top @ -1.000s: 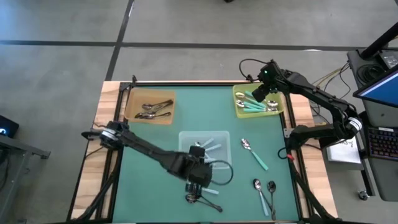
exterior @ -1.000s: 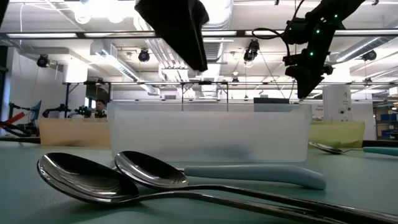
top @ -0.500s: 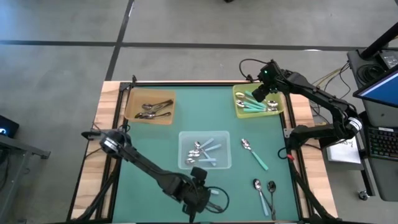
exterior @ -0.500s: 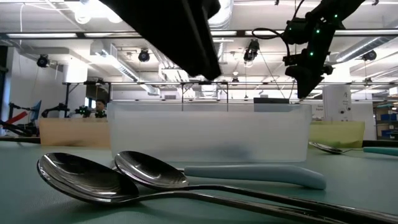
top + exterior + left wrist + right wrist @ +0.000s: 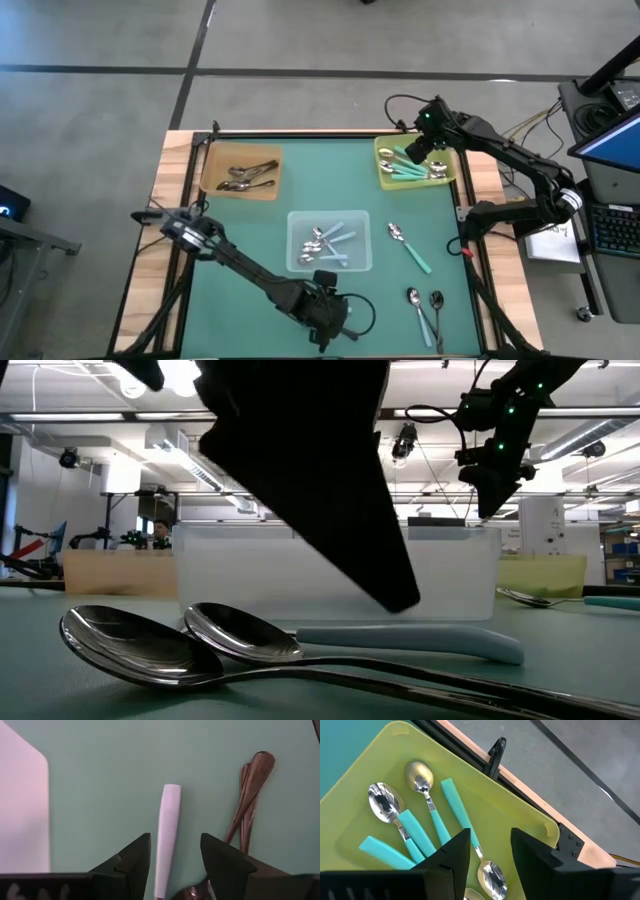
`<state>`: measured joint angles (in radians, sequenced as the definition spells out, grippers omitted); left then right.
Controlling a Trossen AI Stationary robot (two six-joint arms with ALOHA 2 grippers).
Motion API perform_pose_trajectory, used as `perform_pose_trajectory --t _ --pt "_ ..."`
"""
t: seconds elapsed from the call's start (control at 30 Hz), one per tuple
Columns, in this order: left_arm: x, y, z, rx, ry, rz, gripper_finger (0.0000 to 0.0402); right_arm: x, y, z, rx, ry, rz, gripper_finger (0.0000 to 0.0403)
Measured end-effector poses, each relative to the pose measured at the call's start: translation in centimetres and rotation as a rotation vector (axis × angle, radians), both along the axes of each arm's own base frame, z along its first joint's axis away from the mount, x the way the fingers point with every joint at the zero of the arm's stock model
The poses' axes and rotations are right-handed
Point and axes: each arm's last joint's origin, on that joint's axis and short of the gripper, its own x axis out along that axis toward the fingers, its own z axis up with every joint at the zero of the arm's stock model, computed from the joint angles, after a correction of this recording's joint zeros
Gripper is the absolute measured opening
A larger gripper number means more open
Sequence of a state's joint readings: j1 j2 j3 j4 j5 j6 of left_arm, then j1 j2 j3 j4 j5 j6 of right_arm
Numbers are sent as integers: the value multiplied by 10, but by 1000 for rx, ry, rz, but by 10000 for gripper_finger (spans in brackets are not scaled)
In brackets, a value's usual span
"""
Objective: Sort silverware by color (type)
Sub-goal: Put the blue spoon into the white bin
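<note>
No writing or labels can be read anywhere. The clear tray sits mid-table on the green mat w/ a few pale-blue-handled spoons inside. Just in front of the clear tray, at the near edge, the left gripper is down low over a pale-blue spoon; its fingers are spread apart, one each side of the handle, not touching it. Right beside that spoon lie two dark metal spoons, stacked close. In the low view the left arm is a big black shape blocking much of the clear tray, and two spoon bowls lie up front. Far-left of the clear tray is the brown tray w/ dark spoons. Far-right of it is the yellow-green tray holding teal-handled spoons; the right gripper hangs over it w/ fingers spread and nothing between them. A black clip sits on the wood edge past that tray. To the right of the clear tray lies one loose teal spoon, and near-right of it a few more spoons lie close together.
</note>
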<state>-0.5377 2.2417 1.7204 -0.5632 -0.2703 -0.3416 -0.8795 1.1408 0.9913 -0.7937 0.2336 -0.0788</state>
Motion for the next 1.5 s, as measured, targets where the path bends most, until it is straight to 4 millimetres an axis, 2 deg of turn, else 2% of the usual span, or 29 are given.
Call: perform_pose_trajectory --t 0.4,0.5,0.67,0.83,0.93,1.1,1.27,1.37,1.5 --pt "6 5 -25 -8 34 100 151 0 0 0 -2 -2 0 128" --pt "8 7 -25 -24 39 102 119 0 0 1 -6 -5 0 130" --pt "8 7 -24 -24 38 97 26 1 -1 1 -10 -9 0 125" --pt "8 8 -20 -23 29 103 30 1 -1 1 -12 -11 0 123" --pt "6 11 -6 -4 21 89 29 1 -1 1 -13 -11 0 123" --pt "-2 14 60 -22 -30 68 29 1 -1 1 -14 -12 0 123" --pt "-9 34 96 140 -38 90 29 1 -1 1 -15 -12 0 123" --pt "-3 62 107 245 -42 151 29 1 -1 1 -16 -14 0 123" --pt "11 99 98 263 11 197 30 1 -1 1 -17 -14 0 123"
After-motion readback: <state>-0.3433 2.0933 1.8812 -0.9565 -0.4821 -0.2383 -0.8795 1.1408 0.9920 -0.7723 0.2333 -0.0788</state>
